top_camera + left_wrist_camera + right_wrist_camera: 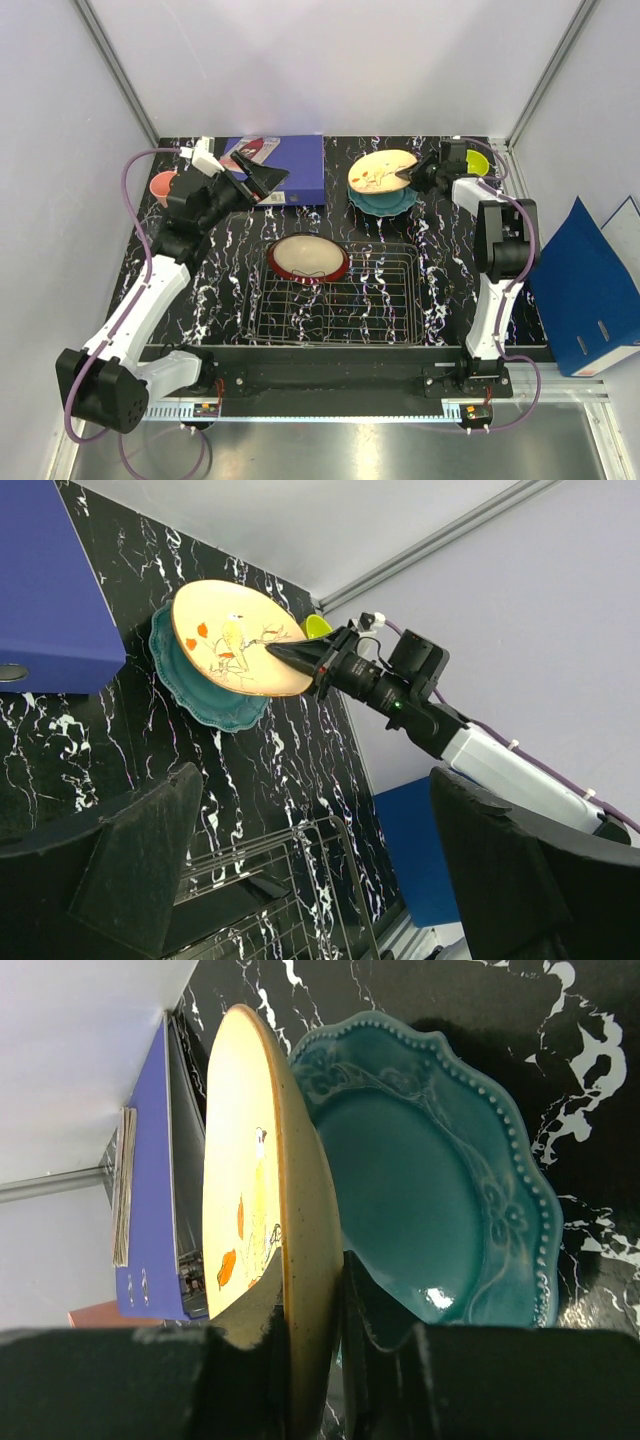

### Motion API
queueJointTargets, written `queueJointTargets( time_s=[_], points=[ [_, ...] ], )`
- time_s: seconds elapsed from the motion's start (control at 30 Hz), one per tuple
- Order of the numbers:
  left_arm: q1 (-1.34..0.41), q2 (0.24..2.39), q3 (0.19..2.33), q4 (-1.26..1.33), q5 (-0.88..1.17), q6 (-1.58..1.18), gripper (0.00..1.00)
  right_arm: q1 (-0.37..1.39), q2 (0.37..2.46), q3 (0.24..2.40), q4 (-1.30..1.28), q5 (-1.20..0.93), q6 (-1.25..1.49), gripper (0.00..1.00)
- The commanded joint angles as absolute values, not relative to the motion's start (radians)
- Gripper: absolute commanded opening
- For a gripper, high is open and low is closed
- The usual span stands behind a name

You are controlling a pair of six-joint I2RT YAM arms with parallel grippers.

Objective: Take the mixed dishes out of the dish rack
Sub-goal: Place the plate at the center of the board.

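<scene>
Right jaws are clamped on the rim of the cream-yellow plate [265, 1210], and it's a thin pinch: only the edge sits between them. The plate hangs tilted, its far side dipping toward the teal plate [420, 1210] that lies flat on the tabletop [440, 280] just below the jaws. I can't tell whether the two plates are touching.

Here's the danger. With so little rim in the grip, the plate could pivot or slide out. Let go at this angle and it drops edge-first onto the teal plate, with a chip or a skid off that scalloped rim as the likely result. It needs levelling first, I'd say.

Watch the yellow-green bowl [477, 161] too. It's just behind the right jaws, close by the wrist, so a careless pull-back could knock it.

Left jaws stand wide apart and empty, over the blue binder [290, 165]. The red-rimmed cream plate [308, 257] leans in the dish rack [340, 300], on the near side of them. A hurried reach there could snag the wires.
</scene>
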State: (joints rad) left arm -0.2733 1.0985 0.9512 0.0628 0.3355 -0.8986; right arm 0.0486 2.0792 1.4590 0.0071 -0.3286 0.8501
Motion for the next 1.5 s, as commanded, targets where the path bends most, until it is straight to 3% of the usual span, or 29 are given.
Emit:
queueJointTargets(
  time_s=[0.0,0.47,0.53,0.57,0.7,1.13,1.47],
  points=[
    [-0.272,1.1,0.95,0.144,0.361,-0.897,0.99,0.069,2.085,1.505,0.179,-0.41,0.879,0.0],
    [-0.272,1.118,0.94,0.132,0.365,-0.888,0.99,0.086,2.151,1.508,0.161,-0.373,0.862,0.0],
    [-0.272,1.121,0.94,0.129,0.365,-0.89,0.99,0.086,2.145,1.509,0.144,-0.359,0.851,0.11],
    [-0.272,1.121,0.939,0.129,0.365,-0.888,0.99,0.086,2.141,1.508,0.126,-0.345,0.847,0.22],
    [-0.272,1.12,0.942,0.123,0.365,-0.885,0.99,0.084,2.129,1.5,0.094,-0.313,0.825,0.41],
    [-0.272,1.108,0.943,0.094,0.362,-0.871,0.99,0.083,2.089,1.517,-0.053,-0.192,0.744,0.7],
    [-0.272,1.138,0.986,0.025,0.354,-0.821,0.99,0.114,2.022,1.672,-0.383,0.104,0.563,0.77]
  ],
)
